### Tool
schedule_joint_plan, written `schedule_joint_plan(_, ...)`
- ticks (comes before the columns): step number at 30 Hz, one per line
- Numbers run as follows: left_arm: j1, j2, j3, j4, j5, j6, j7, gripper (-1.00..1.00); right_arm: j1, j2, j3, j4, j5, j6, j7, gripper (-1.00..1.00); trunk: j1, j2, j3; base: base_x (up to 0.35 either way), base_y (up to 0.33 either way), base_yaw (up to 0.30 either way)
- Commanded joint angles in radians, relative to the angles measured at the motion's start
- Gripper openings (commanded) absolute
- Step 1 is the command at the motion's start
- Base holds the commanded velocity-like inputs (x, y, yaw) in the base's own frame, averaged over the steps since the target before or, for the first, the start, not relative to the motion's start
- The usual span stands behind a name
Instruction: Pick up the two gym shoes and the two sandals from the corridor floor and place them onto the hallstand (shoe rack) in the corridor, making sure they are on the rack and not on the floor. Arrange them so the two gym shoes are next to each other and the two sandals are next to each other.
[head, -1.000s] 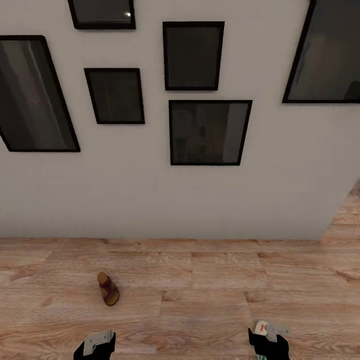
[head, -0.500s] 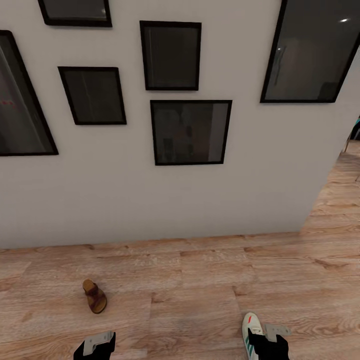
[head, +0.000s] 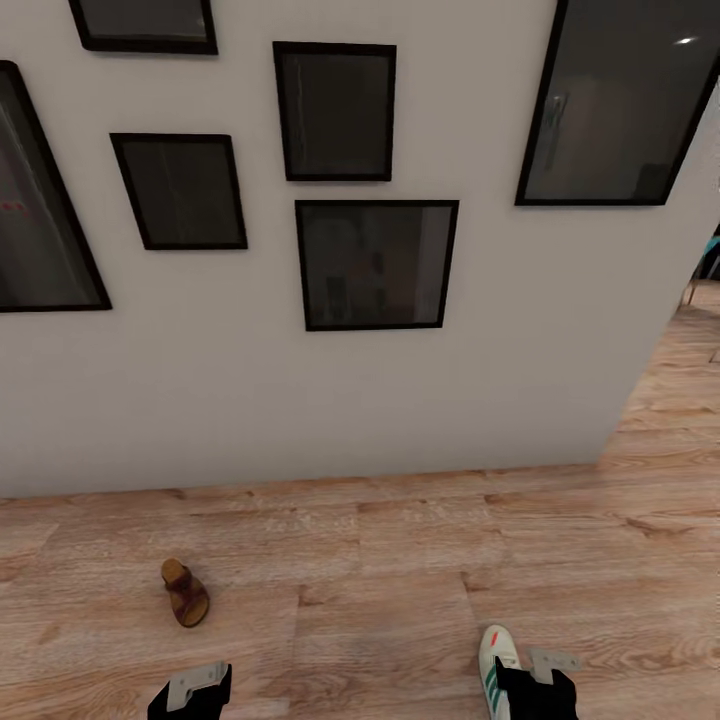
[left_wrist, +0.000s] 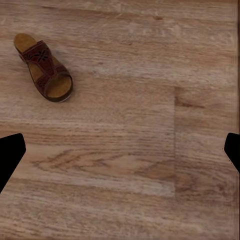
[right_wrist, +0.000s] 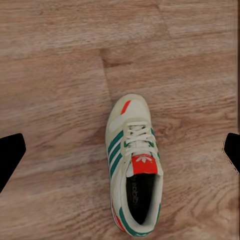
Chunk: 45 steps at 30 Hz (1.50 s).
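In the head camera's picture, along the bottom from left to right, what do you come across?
Left gripper → sandal → gym shoe → right gripper, all over the corridor floor.

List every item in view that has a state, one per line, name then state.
sandal: lying flat on the corridor floor, upright on its sole, not held
gym shoe: sole down on the floor, laced, not held, partly hidden by the right arm in the head view
left gripper: open, empty, above bare floor
right gripper: open, empty, above the gym shoe
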Motion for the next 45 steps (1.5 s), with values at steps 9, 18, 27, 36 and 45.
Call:
schedule_joint_plan(9, -0.001, 0.000, 0.008, 0.000, -0.006, -0.003, -0.005, 1.00, -0.001, 0.000, -0.005, 0.002, 0.010, -0.003, -0.005, 1.00, 0.000, 0.000, -0.001, 0.000, -0.103, 0.000)
schedule_joint_plan(18, -0.001, 0.001, 0.009, 0.000, -0.006, -0.003, -0.005, 1.00, -0.001, 0.000, -0.005, 0.002, 0.010, -0.003, -0.005, 1.00, 0.000, 0.000, -0.001, -0.018, -0.024, 0.000)
schedule_joint_plan(27, -0.001, 0.001, 0.009, 0.000, -0.006, -0.003, -0.005, 1.00, -0.001, 0.000, -0.005, 0.002, 0.010, -0.003, -0.005, 1.00, 0.000, 0.000, -0.001, -0.160, -0.097, 0.000)
schedule_joint_plan(36, -0.001, 0.001, 0.009, 0.000, -0.005, -0.003, -0.005, 1.00, -0.001, 0.000, -0.005, 0.003, 0.010, -0.003, -0.004, 1.00, 0.000, 0.000, -0.001, -0.024, -0.009, -0.018)
schedule_joint_plan(45, -0.001, 0.001, 0.010, 0.000, -0.005, -0.003, -0.005, 1.00, -0.001, 0.000, -0.005, 0.003, 0.010, -0.002, -0.004, 1.00, 0.000, 0.000, -0.001, -0.002, -0.001, -0.180)
